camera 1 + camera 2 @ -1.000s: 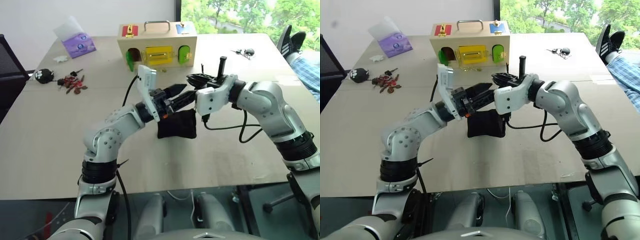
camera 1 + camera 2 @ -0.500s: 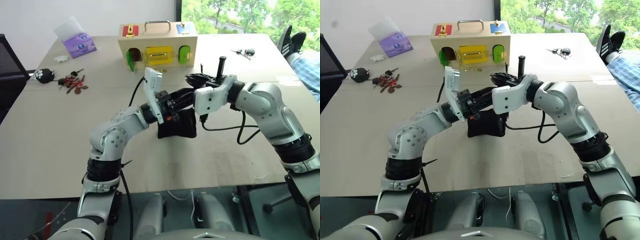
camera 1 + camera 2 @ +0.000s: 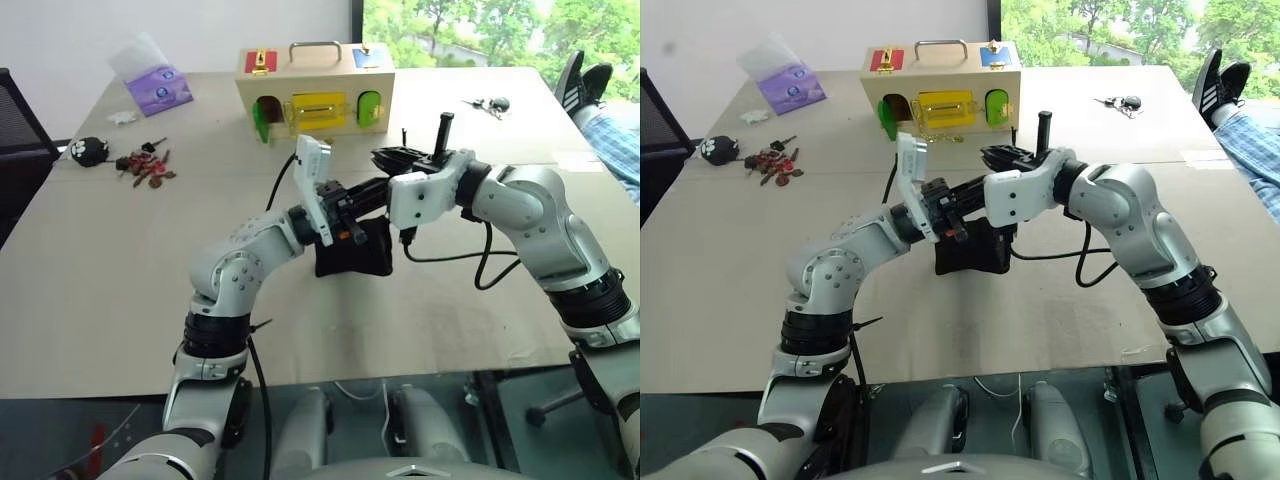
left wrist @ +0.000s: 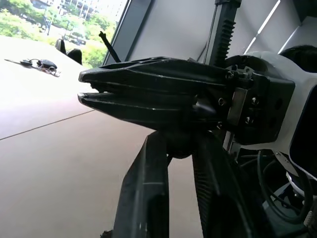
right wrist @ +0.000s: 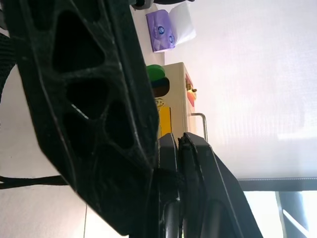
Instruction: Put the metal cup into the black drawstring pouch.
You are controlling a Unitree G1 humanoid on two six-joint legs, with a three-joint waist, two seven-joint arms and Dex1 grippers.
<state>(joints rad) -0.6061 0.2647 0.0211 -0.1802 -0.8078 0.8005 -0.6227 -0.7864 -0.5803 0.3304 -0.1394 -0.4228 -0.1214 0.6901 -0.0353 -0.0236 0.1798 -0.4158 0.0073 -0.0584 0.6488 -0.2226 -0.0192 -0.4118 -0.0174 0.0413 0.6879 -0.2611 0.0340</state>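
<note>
The black drawstring pouch (image 3: 352, 250) hangs over the middle of the table (image 3: 120, 260), just under both grippers. My right gripper (image 3: 379, 156) points level toward the left, shut; a thin black cord end (image 4: 104, 37) sticks up from it, so it seems to hold the pouch by its cord. My left gripper (image 3: 378, 193) reaches in from the left right beneath it. Its fingers (image 4: 143, 188) have come together on a dark bit at the pouch's top, directly below the right gripper (image 4: 81, 92). The metal cup is out of view.
A wooden box (image 3: 315, 90) with coloured doors stands at the back. A purple tissue pack (image 3: 157, 85) sits at the far left, with a black-and-white paw-print item (image 3: 90, 150) and keys (image 3: 145, 165) nearer. More keys (image 3: 485, 103) lie far right, beside a person's shoe (image 3: 580, 75).
My left gripper's fingers stood wide open and have closed beneath the right gripper, the arm easing slightly right. The right arm and the pouch have kept still.
</note>
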